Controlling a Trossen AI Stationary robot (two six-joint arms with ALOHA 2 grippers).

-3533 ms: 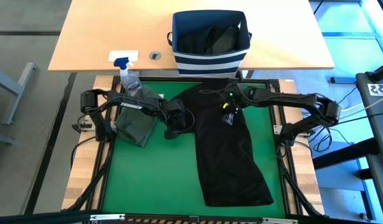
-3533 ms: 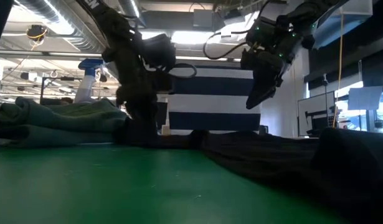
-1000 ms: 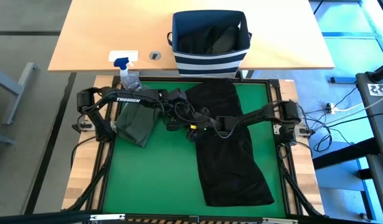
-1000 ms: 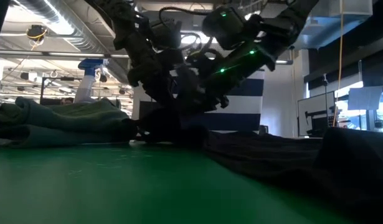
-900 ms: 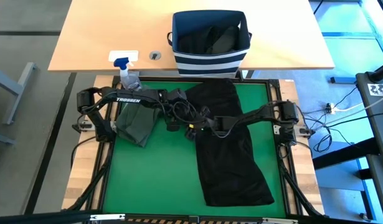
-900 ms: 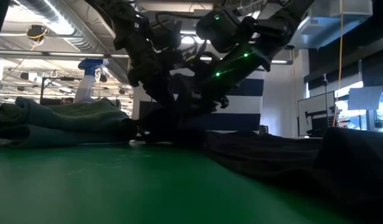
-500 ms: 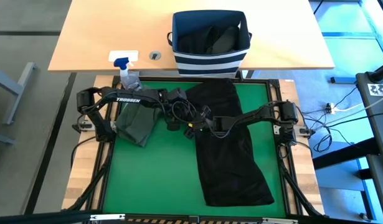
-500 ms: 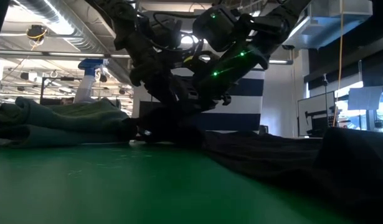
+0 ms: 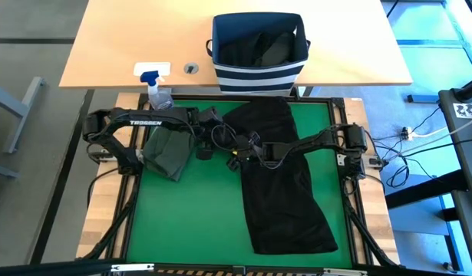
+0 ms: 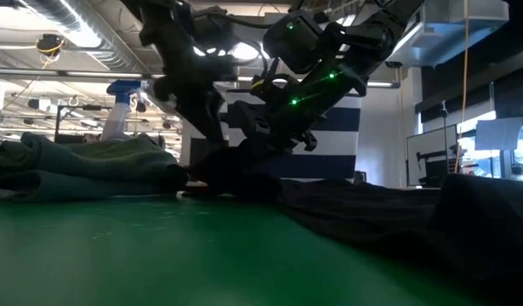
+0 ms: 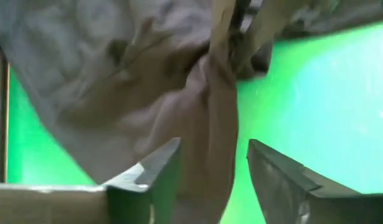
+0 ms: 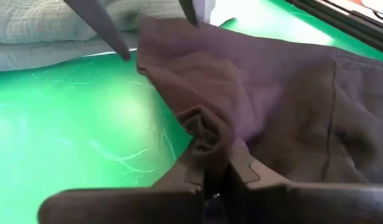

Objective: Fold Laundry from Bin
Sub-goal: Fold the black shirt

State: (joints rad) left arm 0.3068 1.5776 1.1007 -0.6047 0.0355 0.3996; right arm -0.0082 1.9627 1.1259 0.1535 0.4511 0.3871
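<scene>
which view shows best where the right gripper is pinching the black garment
The right wrist view: the right gripper is shut on a bunched fold of the black garment. The high view shows only its place on the cloth; the low view shows dark silhouettes.

A green mat (image 9: 197, 222) covers the work surface, and a light wood frame (image 9: 97, 222) runs around it. Behind it stands a pale wooden table (image 9: 128, 38) with a small round hole (image 9: 191, 68) in its top. The floor (image 9: 28, 46) beside it is grey. From low down, the room looks big, with silver pipes (image 10: 65, 25) under the ceiling and bright lights (image 10: 244, 51) up high. A white wall (image 10: 384, 144) stands at the back, with screens (image 10: 431, 157) near it.
</scene>
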